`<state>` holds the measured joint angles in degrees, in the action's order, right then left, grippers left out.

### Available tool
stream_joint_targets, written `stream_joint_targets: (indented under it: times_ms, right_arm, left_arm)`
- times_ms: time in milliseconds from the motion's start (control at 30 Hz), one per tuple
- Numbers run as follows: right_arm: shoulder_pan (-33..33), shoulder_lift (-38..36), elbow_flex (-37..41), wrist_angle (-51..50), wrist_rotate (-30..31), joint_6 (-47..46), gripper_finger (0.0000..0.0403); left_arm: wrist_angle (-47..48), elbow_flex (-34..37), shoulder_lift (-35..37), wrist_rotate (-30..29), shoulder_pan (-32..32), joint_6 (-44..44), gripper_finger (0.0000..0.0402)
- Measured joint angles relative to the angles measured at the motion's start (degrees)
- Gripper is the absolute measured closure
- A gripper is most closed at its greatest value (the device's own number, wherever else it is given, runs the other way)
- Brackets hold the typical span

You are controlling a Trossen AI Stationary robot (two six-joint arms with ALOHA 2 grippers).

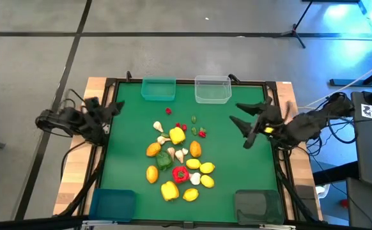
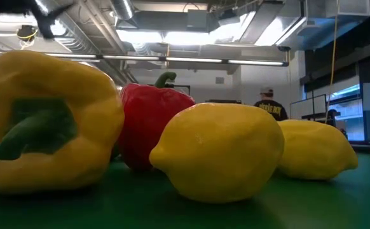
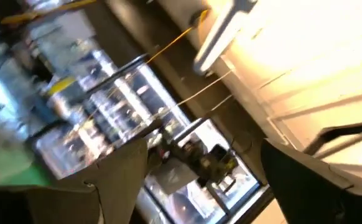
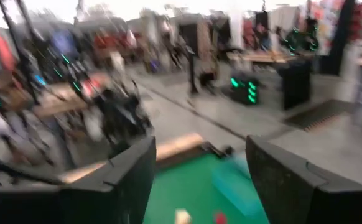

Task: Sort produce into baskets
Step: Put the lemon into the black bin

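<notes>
The produce (image 1: 177, 156) lies in a loose pile on the middle of the green mat: yellow, red and green peppers, lemons, orange fruits, white garlic and tiny red and green pieces. In the low view a yellow pepper (image 2: 45, 121), a red pepper (image 2: 150, 121) and two lemons (image 2: 220, 149) rest on the mat. My left gripper (image 1: 114, 110) (image 3: 203, 146) is raised at the mat's left edge, open with nothing between its fingers. My right gripper (image 1: 237, 113) (image 4: 199, 146) hangs open over the mat's right part, clear of the pile.
A teal basket (image 1: 157, 89) and a clear basket (image 1: 212, 89) stand at the far edge. A blue basket (image 1: 112, 203) sits at the near left corner, a dark grey one (image 1: 257, 206) at the near right. A person (image 2: 267, 107) stands in the room behind.
</notes>
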<state>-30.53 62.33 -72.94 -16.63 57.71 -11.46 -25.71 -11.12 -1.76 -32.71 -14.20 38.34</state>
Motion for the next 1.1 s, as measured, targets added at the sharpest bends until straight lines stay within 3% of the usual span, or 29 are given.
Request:
stream_joint_targets:
  times_ms: [67,133,200,300,467,567,700,1000,1100]
  right_arm:
    - [2.4,3.3,-5.7,-13.8,0.4,-9.3,0.0157]
    - [5.7,6.0,-10.3,-26.4,-3.1,-20.3,0.0157]
    - [10.5,9.0,-12.7,-37.0,-10.8,-28.2,0.0157]
    - [17.4,13.8,-12.4,-45.3,-24.8,-31.8,0.0157]
    - [25.2,21.9,-11.6,-38.0,-39.1,-20.0,0.0157]
    - [27.0,26.8,-11.6,-35.3,-46.1,-14.5,0.0157]
    - [27.7,32.3,-11.6,-35.8,-54.7,-14.9,0.0156]
    - [27.6,42.0,-11.6,-36.8,-58.2,-24.4,0.0072]
    - [27.6,43.1,-11.6,-32.9,-57.4,-27.7,0.0044]
  left_arm:
    - [0.4,-4.6,-2.1,0.1,0.0,-5.1,0.0093]
    - [3.2,-9.9,-5.0,0.2,0.0,-9.1,0.0093]
    - [9.1,-15.4,-8.7,0.1,0.0,-11.8,0.0093]
    - [20.4,-23.5,-15.4,0.1,0.0,-12.9,0.0093]
    - [34.0,-33.5,-25.4,-0.9,0.0,-13.6,0.0093]
    - [36.1,-37.3,-28.3,-1.1,0.0,-14.3,0.0093]
    - [37.6,-39.3,-28.6,-1.2,0.0,-13.1,0.0093]
    - [42.7,-39.4,-26.4,-4.5,0.0,-9.7,0.0093]
    - [43.5,-39.4,-26.4,-5.0,0.0,-9.8,0.0093]
